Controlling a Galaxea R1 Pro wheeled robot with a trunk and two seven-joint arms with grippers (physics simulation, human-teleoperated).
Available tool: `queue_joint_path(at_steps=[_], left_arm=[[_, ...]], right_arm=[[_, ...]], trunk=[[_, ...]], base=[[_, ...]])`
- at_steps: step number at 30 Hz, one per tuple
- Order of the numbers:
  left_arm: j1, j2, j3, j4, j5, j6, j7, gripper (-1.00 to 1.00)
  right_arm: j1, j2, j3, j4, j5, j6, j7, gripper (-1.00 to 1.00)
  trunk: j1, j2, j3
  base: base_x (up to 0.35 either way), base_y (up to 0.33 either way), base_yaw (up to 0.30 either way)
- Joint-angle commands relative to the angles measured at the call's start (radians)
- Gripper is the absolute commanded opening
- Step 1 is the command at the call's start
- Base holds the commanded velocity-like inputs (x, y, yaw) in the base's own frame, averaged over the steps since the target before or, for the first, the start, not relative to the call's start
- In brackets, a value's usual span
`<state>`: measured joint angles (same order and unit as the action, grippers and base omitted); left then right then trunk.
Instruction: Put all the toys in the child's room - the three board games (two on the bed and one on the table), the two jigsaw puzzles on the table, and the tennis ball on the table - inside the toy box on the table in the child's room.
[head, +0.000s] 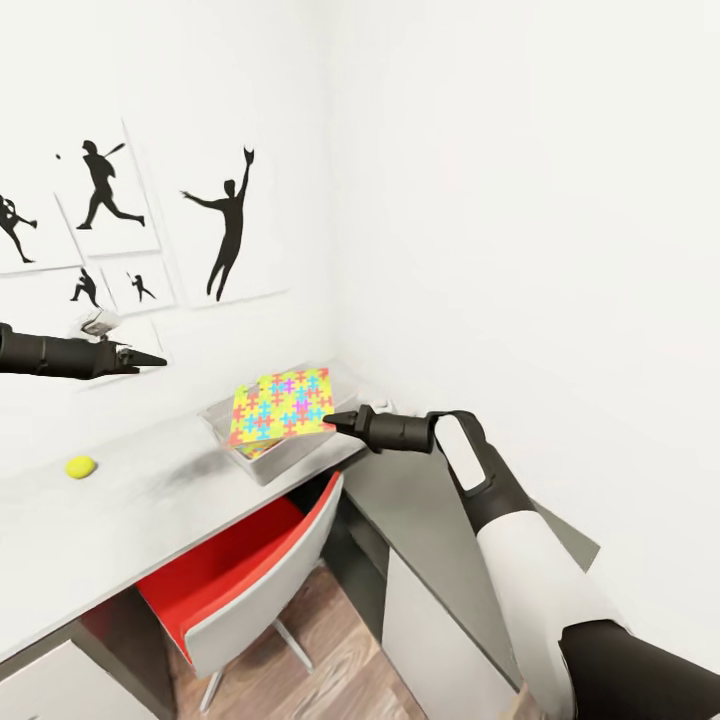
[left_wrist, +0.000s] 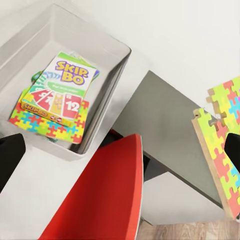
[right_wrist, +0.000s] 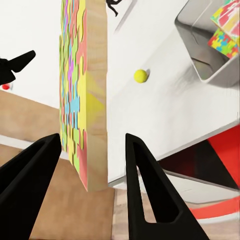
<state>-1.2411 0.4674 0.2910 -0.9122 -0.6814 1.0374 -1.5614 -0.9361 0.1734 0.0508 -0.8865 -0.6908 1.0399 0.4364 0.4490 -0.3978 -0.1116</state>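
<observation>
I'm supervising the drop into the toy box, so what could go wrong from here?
The right end effector holds the jigsaw puzzle only by its edge, so it may slip or swing. The toy box already holds the SKIP-BO box stack; the puzzle could catch the rim. The tennis ball lies loose on the table and could roll.

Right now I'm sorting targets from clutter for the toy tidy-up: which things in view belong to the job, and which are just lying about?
Job:
bright multicoloured jigsaw puzzle mat, in the right gripper jaws
second jigsaw mat
white, green and red SKIP-BO box
shallow grey toy box
yellow-green tennis ball
grey-white table

Lying about:
red and grey chair
black silhouette wall pictures
</observation>
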Motion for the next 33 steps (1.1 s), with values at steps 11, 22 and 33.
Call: queue_joint_path(at_steps=[11,22,33], left_arm=[[0.000,0.001,0.018,-0.001,-0.010,0.010,-0.009,1.00],[0.002,0.001,0.075,-0.001,-0.012,0.009,-0.009,1.00],[0.002,0.002,0.079,-0.001,-0.013,0.009,-0.009,1.00]], right_arm=[[-0.004,0.001,-0.002,0.000,0.009,0.006,0.010,-1.00],[-0.004,0.001,-0.001,-0.001,0.014,-0.003,0.010,-1.00],[-0.004,0.001,-0.001,-0.004,0.014,0.000,0.010,-1.00]], trunk=[[0.001,-0.002,-0.002],[0.001,-0.002,-0.002],[0.001,-0.002,-0.005]], base=[[0.110,-0.057,0.001],[0.003,-0.001,0.024],[0.013,0.000,0.230]])
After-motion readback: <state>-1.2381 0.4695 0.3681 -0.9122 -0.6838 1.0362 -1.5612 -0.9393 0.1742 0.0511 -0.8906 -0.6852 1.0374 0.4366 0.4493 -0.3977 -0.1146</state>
